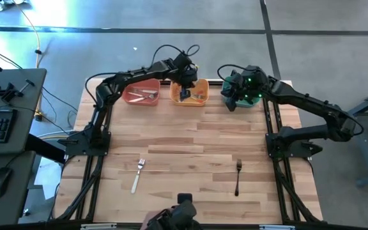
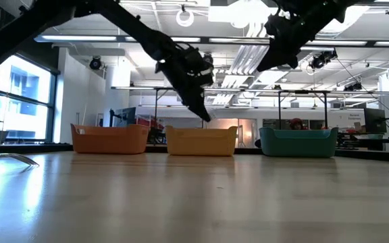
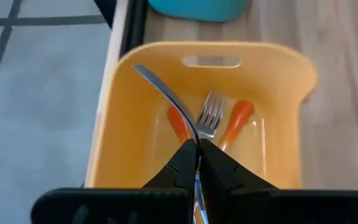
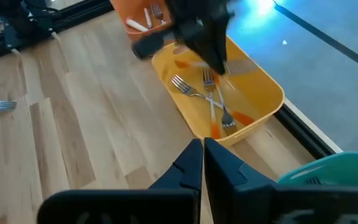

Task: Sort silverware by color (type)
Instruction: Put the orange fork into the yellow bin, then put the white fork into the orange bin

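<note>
My left gripper (image 1: 185,84) hangs over the yellow bin (image 1: 200,100) at the table's far edge, shut on a fork (image 3: 166,96). Orange-handled forks (image 3: 211,112) lie on that bin's floor. My right gripper (image 4: 202,146) is shut and empty, raised near the teal bin (image 1: 253,100). A white-handled fork (image 1: 138,174) and a black-handled fork (image 1: 237,176) lie flat on the near half of the table. The orange bin (image 1: 133,89) holds white-handled forks (image 1: 147,95). My left gripper pinches the fork between its two fingers (image 3: 182,163) on its silver metal part (image 3: 191,134), coming from above. The metal end curves out past the fingertips over the yellow bin, lifted clear of the forks below.
The three bins stand in a row along the far edge: orange (image 2: 110,139), yellow (image 2: 201,141), teal (image 2: 298,142). Bare wooden table (image 1: 190,147) lies between the bins and the two loose forks. A dark camera mount (image 1: 183,214) sits at the near edge.
</note>
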Available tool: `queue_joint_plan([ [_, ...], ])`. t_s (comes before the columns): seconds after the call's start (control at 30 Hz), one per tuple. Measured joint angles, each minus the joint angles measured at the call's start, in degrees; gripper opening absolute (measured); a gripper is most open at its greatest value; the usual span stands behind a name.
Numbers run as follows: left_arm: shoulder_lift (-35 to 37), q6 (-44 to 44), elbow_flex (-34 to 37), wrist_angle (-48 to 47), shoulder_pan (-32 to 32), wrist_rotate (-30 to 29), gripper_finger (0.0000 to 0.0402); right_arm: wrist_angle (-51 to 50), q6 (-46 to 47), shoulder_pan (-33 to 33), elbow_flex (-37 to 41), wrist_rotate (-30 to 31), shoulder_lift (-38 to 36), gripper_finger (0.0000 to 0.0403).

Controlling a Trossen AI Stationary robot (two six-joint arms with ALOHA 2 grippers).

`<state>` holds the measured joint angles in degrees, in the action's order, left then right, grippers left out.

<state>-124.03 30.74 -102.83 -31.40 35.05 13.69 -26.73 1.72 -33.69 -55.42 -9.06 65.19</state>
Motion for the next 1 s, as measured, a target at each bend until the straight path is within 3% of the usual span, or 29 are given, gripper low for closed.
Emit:
queue_joint_plan([
  [0.27,-2.33,1.03,0.0,1.51,-0.61,-0.83,0.0008,-0.55,3.27,0.0,0.0,-0.01,0.0,0.0],
  [0.7,-1.45,-2.25,-0.04,1.36,-0.41,-2.29,0.0071,-0.87,5.81,0.0,0.0,2.94,-0.02,0.0],
  [1.0,3.53,-9.73,-0.02,-3.36,-0.19,-2.35,0.0033,-0.9,0.89,-0.07,0.0,0.4,-0.02,0.0],
])
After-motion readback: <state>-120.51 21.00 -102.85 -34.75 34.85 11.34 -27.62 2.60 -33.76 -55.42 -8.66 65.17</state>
